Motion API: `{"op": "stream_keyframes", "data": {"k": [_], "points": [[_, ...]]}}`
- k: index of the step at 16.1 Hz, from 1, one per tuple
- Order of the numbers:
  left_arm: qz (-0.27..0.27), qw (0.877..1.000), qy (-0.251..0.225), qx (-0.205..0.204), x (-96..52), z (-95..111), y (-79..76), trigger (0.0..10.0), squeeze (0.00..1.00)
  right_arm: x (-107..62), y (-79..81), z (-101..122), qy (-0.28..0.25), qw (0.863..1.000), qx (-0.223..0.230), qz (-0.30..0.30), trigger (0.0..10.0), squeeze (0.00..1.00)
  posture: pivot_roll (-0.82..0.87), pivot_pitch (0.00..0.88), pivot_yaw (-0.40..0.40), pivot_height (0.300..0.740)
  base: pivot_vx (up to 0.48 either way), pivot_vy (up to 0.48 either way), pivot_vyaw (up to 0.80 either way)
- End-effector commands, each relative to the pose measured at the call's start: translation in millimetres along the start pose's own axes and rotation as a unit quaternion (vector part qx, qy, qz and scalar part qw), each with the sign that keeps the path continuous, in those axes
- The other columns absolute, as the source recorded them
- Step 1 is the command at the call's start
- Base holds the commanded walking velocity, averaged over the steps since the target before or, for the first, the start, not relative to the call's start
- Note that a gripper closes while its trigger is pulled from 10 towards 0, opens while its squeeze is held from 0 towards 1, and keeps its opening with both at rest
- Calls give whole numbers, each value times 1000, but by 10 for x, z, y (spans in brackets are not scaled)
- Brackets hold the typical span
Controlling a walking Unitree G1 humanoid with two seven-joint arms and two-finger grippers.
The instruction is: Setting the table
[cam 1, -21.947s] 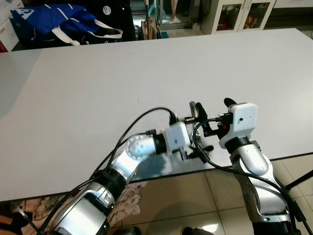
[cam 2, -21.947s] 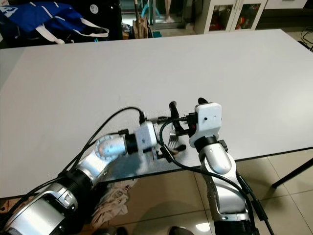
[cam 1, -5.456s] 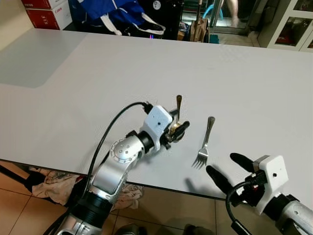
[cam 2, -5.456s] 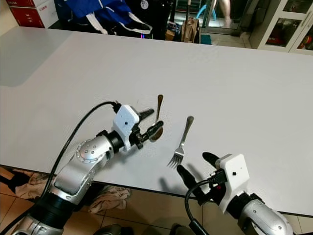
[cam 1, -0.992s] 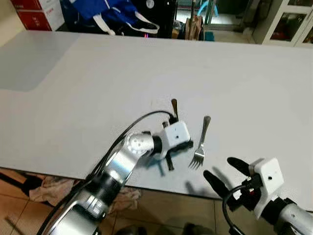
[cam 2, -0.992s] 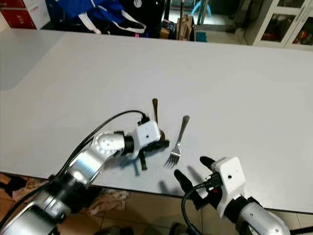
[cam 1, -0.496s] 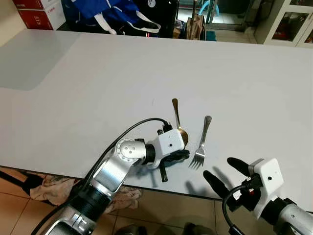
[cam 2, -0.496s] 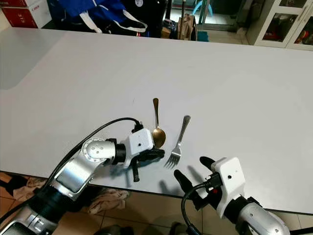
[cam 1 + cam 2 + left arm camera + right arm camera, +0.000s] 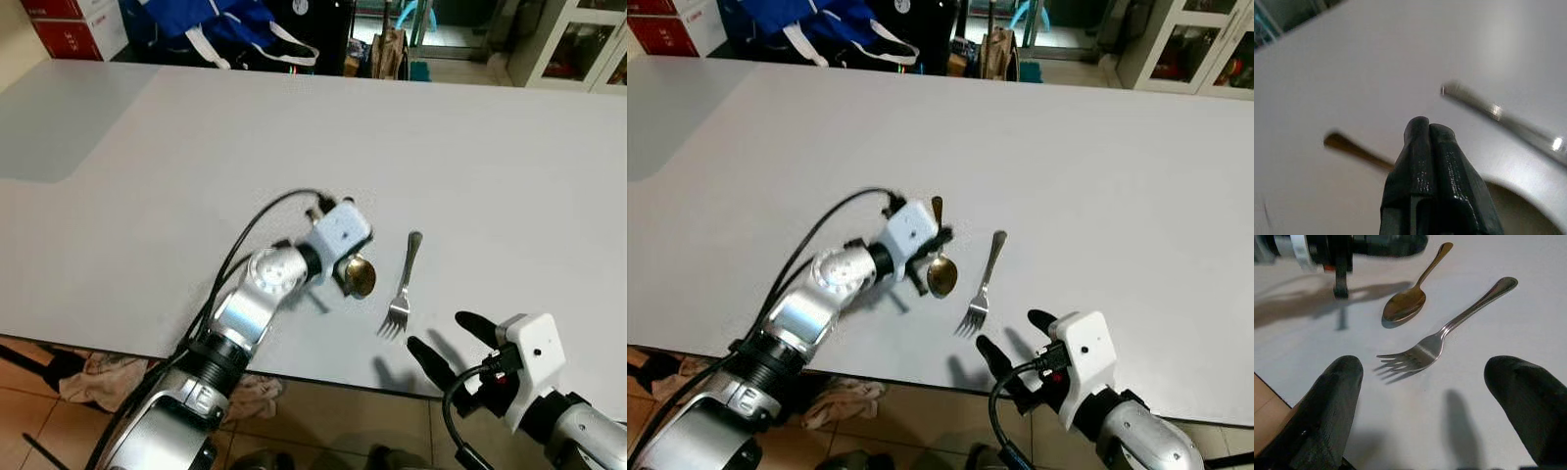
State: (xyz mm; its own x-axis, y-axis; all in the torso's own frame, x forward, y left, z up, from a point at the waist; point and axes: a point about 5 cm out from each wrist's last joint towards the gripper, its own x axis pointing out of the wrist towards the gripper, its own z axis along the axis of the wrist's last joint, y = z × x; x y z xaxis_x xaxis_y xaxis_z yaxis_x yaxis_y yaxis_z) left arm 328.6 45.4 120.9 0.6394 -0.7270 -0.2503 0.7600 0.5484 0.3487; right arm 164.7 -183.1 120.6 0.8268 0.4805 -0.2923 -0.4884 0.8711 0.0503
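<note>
We see even indoor light on the white table, with soft shadows falling toward its near edge. Head views are sharp except around the moving left gripper. In the left wrist view the fork and spoon blur; the closed fingers stay crisp.

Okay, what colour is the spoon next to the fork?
Gold-bronze; the spoon shows best in the right wrist view.
</note>
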Motion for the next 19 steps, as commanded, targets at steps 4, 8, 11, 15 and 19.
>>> {"op": "stream_keyframes", "data": {"k": [4, 8, 11, 15, 19], "points": [[-35, 999, 12, -2, 17, -157, -178, 10000, 0, -28, 2, -5, 1, 1000, 2, -1, 10000, 0, -154, 83, 41, 740, 0, 0, 0], [-59, 997, -31, 28, 33, -55, -233, 10000, 0, -27, 20, -4, 2, 1000, 2, 1, 10000, 0, -150, 89, 41, 740, 0, 0, 0], [-71, 996, -47, 33, 57, 41, -258, 10000, 0, -16, 32, 5, 1, 1000, 3, 3, 10000, 0, -149, 90, 42, 740, 0, 0, 0], [-83, 996, -21, 37, 33, -66, -279, 10000, 0, -16, 27, -1, 3, 1000, 2, 3, 10000, 0, -148, 91, 42, 740, 0, 0, 0], [-88, 994, 42, 39, 22, -265, -295, 10000, 0, -17, 25, -12, 4, 1000, 3, 3, 10000, 0, -147, 93, 42, 740, 0, 0, 0]]}}
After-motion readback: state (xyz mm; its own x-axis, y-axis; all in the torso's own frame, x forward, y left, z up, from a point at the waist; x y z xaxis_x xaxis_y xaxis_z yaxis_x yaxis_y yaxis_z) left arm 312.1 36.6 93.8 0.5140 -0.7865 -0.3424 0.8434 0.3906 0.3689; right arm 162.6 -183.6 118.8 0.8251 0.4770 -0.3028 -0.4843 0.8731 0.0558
